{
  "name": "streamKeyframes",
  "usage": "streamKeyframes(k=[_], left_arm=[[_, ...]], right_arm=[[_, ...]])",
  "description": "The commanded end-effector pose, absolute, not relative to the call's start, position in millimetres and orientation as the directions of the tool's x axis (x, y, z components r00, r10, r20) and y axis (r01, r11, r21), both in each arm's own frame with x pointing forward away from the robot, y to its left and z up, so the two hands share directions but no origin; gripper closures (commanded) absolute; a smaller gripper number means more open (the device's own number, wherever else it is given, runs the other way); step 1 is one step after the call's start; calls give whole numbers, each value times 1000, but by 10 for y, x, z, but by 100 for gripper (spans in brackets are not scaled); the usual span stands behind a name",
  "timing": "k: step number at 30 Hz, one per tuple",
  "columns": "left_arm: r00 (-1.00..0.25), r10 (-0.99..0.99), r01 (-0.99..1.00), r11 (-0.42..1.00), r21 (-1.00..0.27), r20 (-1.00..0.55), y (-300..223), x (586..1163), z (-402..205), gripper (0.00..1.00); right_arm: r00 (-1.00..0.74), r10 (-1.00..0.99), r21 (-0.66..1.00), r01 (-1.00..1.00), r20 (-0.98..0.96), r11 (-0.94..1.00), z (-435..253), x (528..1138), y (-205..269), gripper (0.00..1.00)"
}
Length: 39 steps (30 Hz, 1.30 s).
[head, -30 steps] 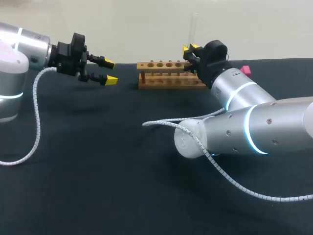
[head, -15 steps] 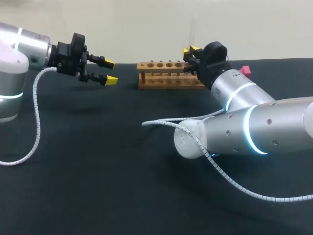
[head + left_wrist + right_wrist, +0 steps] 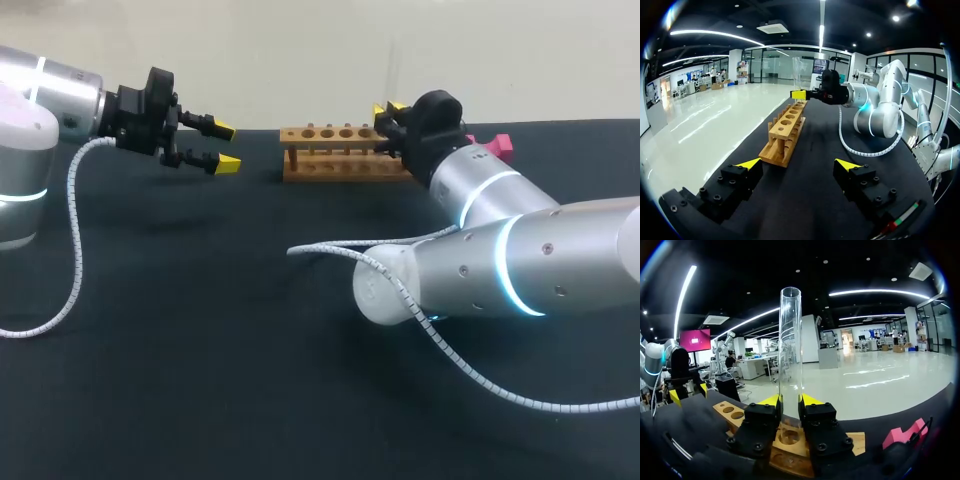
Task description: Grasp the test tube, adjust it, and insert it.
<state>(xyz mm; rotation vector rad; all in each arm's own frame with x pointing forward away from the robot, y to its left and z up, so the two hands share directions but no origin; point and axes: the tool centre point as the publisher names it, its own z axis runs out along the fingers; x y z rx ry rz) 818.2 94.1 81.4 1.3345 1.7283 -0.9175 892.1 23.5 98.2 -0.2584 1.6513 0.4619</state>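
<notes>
A clear glass test tube stands upright between the yellow tips of my right gripper, which is shut on its lower part. Directly under it lies the right end of the wooden tube rack, with an open hole beneath the fingers. In the head view the right gripper hovers over the right end of the rack, and the tube shows only faintly above it. My left gripper hangs open and empty to the left of the rack. The left wrist view looks along the rack past its own open gripper to the tube.
A pink block lies on the black table behind my right arm, and shows in the right wrist view as the pink block beside the rack. The right arm's white cable loops over the table's middle.
My right gripper has shifted slightly left and down with the tube, closer over the rack's right end. The left arm has not moved.
</notes>
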Motion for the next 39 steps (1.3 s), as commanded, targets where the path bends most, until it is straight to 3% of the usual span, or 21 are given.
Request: streamKeyframes(k=[1,2,5,11,32,39], left_arm=[[-170,435,976,199,-90,-884,941,8175,813,0],[-170,435,976,199,-90,-884,941,8175,813,0],[-170,435,976,199,-90,-884,941,8175,813,0],[-170,435,976,199,-90,-884,941,8175,813,0],[-170,435,976,199,-90,-884,941,8175,813,0],[-170,435,976,199,-90,-884,941,8175,813,0]], right_arm=[[-72,131,149,-426,-989,892,849,8881,236,100],[-73,131,149,-426,-989,892,848,8881,236,100],[-75,131,150,-425,-989,892,846,8875,234,73],[-76,127,148,-420,-989,895,858,8858,220,62],[-39,47,59,-459,-998,886,1075,8804,276,62],[-47,45,61,-441,-998,895,1089,8780,265,56]])
